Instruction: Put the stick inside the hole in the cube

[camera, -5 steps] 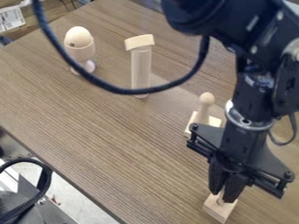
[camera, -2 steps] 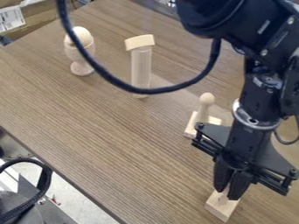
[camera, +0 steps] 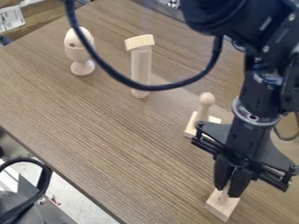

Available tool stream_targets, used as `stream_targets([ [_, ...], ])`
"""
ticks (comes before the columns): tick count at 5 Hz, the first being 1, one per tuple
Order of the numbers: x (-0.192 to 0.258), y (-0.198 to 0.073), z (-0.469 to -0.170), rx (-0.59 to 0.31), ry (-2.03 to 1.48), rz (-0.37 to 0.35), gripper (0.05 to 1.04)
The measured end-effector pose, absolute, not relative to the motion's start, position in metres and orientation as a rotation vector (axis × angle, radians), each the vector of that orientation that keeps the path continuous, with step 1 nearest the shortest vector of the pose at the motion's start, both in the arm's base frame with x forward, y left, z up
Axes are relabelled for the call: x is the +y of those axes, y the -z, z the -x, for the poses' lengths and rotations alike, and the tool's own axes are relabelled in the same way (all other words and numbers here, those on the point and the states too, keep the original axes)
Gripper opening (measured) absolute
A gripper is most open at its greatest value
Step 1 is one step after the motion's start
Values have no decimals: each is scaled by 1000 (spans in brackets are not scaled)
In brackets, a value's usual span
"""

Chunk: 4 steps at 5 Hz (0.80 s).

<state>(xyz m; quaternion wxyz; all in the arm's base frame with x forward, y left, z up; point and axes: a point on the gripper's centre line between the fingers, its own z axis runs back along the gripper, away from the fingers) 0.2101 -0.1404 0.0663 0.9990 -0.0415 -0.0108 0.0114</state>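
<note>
Stick (camera: 224, 194) of pale wood stands at the lower right of the frame, and its lower end meets the top of the cube (camera: 220, 211); how deep it sits in the hole, I cannot tell. In the camera view, the black gripper (camera: 228, 193) points downward there, and its two fingers are closed around the stick.

Under these things is a table (camera: 88, 118) with a brown wood pattern, whose fine stripes run on a slant. Its edge crosses the lower left, and beyond it are a pale floor (camera: 73, 199) and a black cable (camera: 20, 161). At the upper left corner is brown cardboard (camera: 38, 15) with a white label (camera: 10, 19).

The cube is of light wood, with flat faces and straight edges. Near the gripper, a smooth peg (camera: 206, 99) with a round head rises upright from a flat wooden base (camera: 191, 128). At the upper centre, a wooden cylinder (camera: 140, 65) carries a curved block (camera: 139, 42). At the upper left, a wooden egg (camera: 79, 37) rests in a footed cup (camera: 79, 54). A dark, thick cord (camera: 154, 87) makes a loop in front of the cylinder.
</note>
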Motion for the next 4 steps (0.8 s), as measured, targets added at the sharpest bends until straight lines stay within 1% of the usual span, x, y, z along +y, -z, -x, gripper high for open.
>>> stream_targets([
  [1,-123,-53,-204,17,-103,83,110],
  [2,-115,-50,-199,-27,-134,124,110],
  [3,-113,-49,-196,-39,-166,137,143],
  [4,-110,-51,-188,9,-168,79,365],
])
